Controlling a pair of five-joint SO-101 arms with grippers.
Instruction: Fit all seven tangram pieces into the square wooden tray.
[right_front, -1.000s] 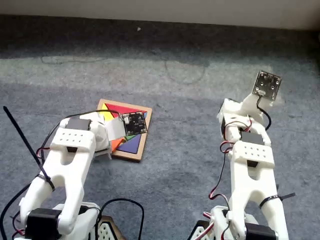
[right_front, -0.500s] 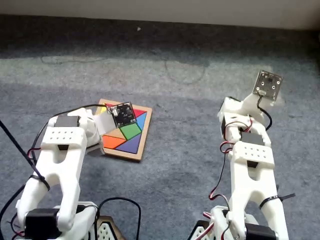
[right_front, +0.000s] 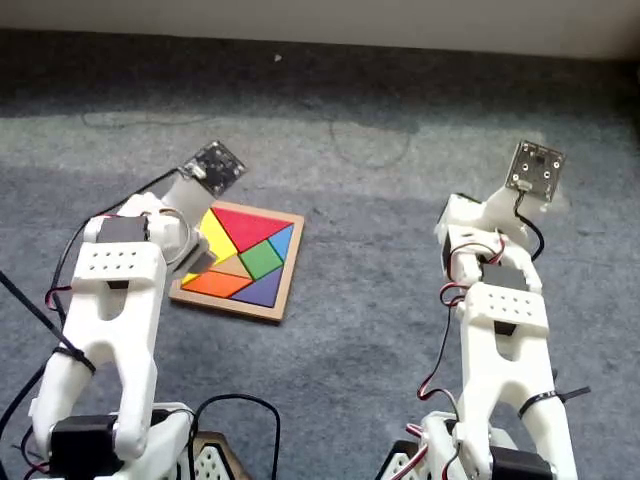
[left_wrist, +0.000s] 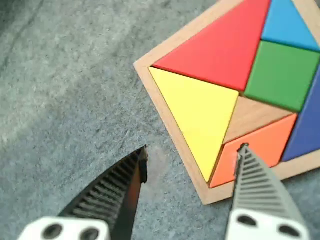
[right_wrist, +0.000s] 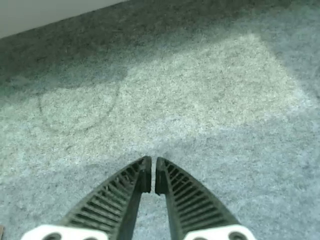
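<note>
- Six coloured pieces lie flat in the square wooden tray (right_front: 228, 308), left of centre in the high view. They are the red triangle (left_wrist: 225, 45), yellow triangle (left_wrist: 197, 107), light blue piece (left_wrist: 287, 25), green square (left_wrist: 282, 75), orange piece (left_wrist: 260, 147) and dark blue piece (left_wrist: 307, 130).
- One tan triangle (left_wrist: 255, 115) sits between yellow, green and orange. I cannot tell whether it is the seventh piece or bare tray floor.
- If it is a piece, I judge the task finished; if it is a gap, one piece is left to place.
- My left tool (left_wrist: 192, 155) hangs with its fingers apart and holds nothing. One finger is over the grey carpet (right_front: 380, 300) and the other is over the tray's orange corner.
- My right tool (right_wrist: 152, 167) has its fingers together on nothing. It is on the right of the high view, well apart from the tray.
- The left arm (right_front: 120, 290) overhangs the tray's left edge, which I judge the only thing in the way.
</note>
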